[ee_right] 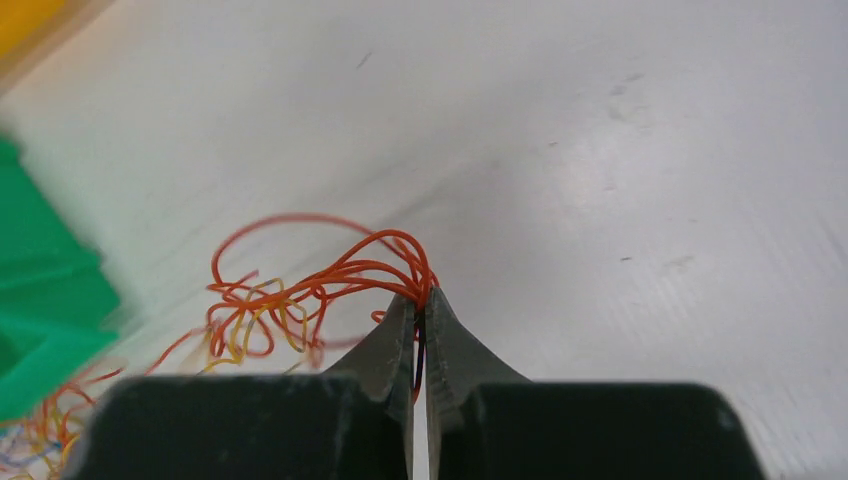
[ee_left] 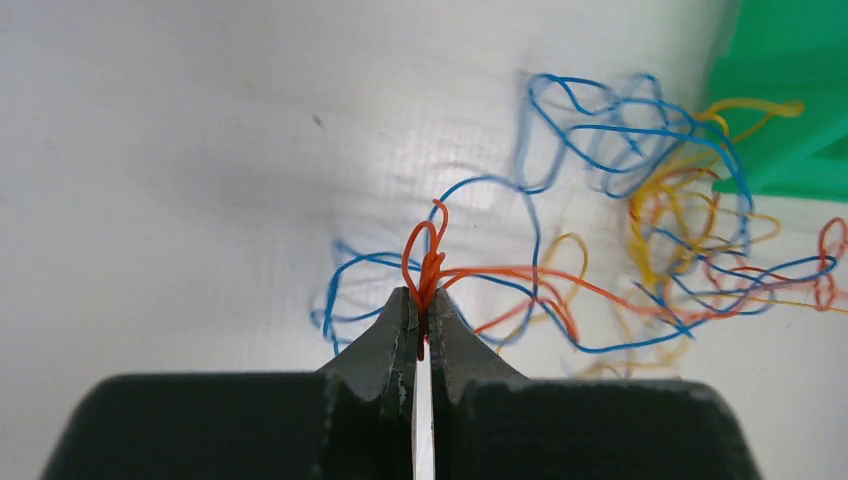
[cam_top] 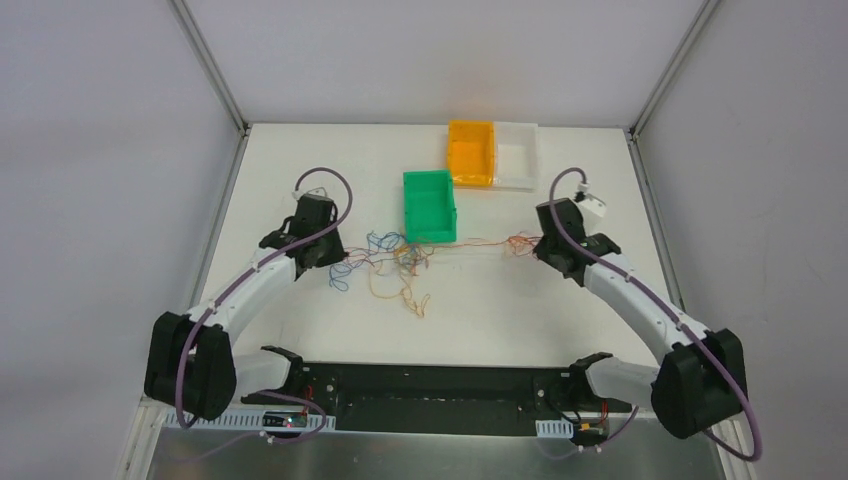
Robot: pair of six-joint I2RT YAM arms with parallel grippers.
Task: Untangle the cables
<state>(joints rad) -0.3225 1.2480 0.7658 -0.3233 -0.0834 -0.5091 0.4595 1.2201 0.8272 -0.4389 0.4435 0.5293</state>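
Note:
A tangle of thin cables [cam_top: 395, 262] in orange, blue, red and yellow lies mid-table, in front of the green bin. My left gripper [cam_top: 322, 248] is at the tangle's left end, shut on a pinch of orange strands [ee_left: 428, 270]; blue loops [ee_left: 600, 130] and yellow loops spread to its right. My right gripper [cam_top: 553, 250] is at the right end, shut on a bundle of orange strands [ee_right: 340, 272] that trail left toward the tangle. A thin orange strand runs stretched between the two ends.
A green bin [cam_top: 430, 205] stands just behind the tangle; it also shows at the edge of the left wrist view [ee_left: 790, 90] and the right wrist view [ee_right: 40, 320]. An orange bin [cam_top: 471, 152] and a white bin [cam_top: 516, 155] stand at the back.

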